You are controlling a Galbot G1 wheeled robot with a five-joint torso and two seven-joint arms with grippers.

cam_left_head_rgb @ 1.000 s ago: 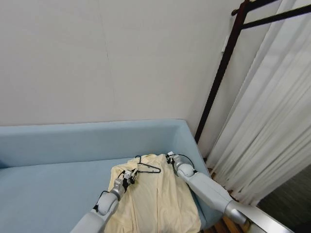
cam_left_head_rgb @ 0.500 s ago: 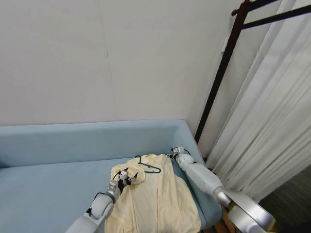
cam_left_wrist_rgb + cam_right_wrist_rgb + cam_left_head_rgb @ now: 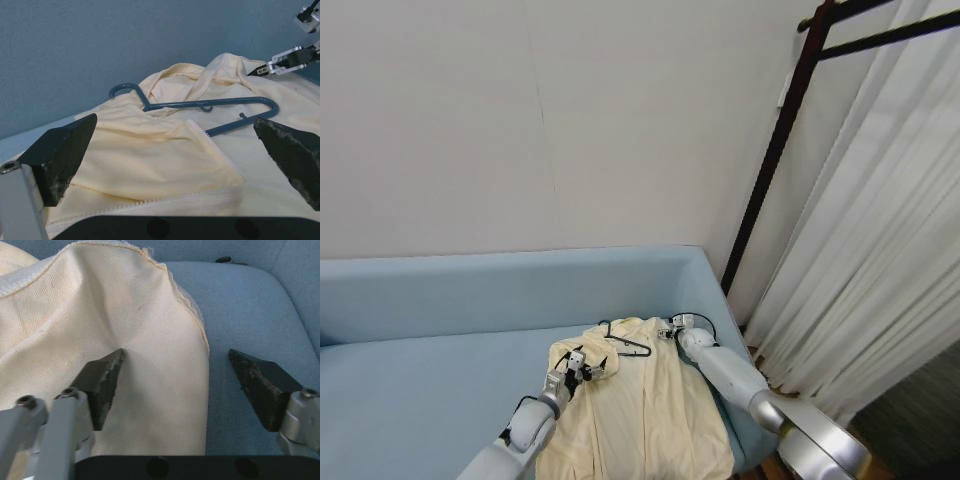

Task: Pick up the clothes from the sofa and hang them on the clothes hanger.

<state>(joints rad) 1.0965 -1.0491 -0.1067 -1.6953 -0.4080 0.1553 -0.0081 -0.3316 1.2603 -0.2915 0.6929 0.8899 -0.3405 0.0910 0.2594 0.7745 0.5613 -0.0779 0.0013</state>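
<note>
— Which step?
— The grasp, I judge. Near me the left gripper (image 3: pixel 578 362) hangs wide apart over the soft cream garment (image 3: pixel 640 415), lying on the blue woven sofa (image 3: pixel 420 350) with a thin dark hanger (image 3: pixel 210 104) on it.
— The right one?
— Farther, the right gripper (image 3: pixel 175 375) is apart too, astride the stitched hem (image 3: pixel 197 325). Next the right must close on cloth; the dark rack (image 3: pixel 775 150) stands far right

Hanger (image 3: pixel 230 101) lower bar partly under the cream garment (image 3: pixel 150 150); rack (image 3: pixel 772 160) top past the head view's edge.
</note>
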